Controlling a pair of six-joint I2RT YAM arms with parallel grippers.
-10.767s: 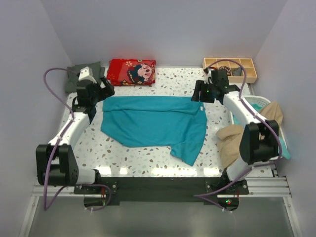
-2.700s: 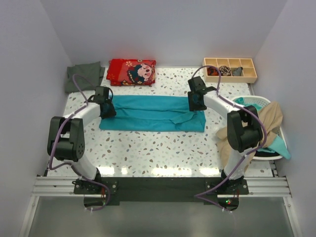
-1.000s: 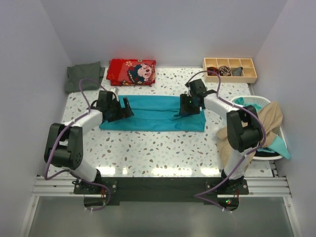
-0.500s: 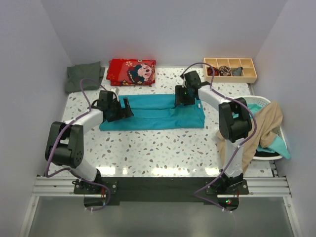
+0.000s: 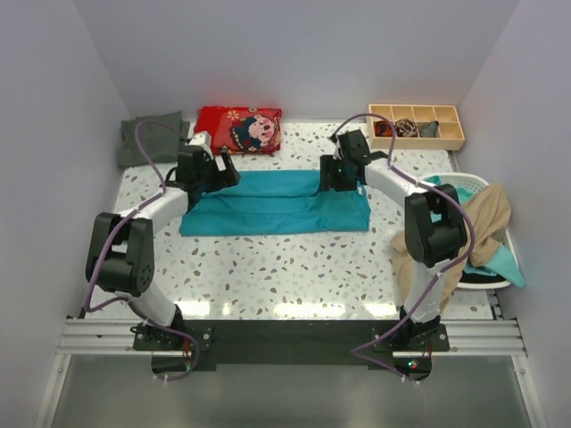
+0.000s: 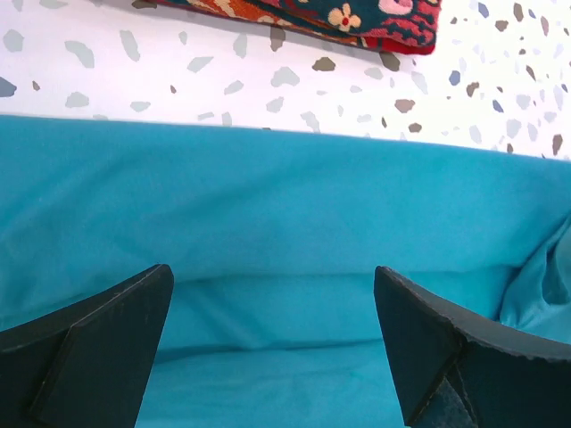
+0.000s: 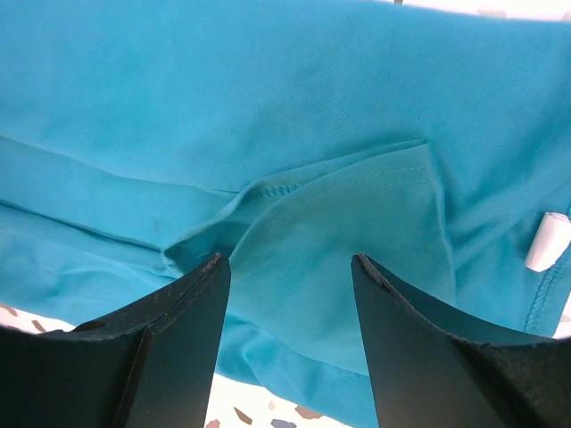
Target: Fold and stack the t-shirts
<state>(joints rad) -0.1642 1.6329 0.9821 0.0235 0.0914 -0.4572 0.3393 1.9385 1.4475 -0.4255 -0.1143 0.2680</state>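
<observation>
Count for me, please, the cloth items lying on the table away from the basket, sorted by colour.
Teal t-shirt: 1
Dark grey-green t-shirt: 1
Red printed fabric piece: 1
Total: 3

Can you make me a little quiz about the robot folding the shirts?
1. True or false: the left gripper is shut on the teal shirt.
2. What lies beside the dark grey-green shirt? A: a red cartoon-print cloth. B: a green cup. C: a yellow ball.
3. What colour is the shirt that hangs over the basket?
Key: 1 false, it is open. 2 A. 3 the beige shirt.
</observation>
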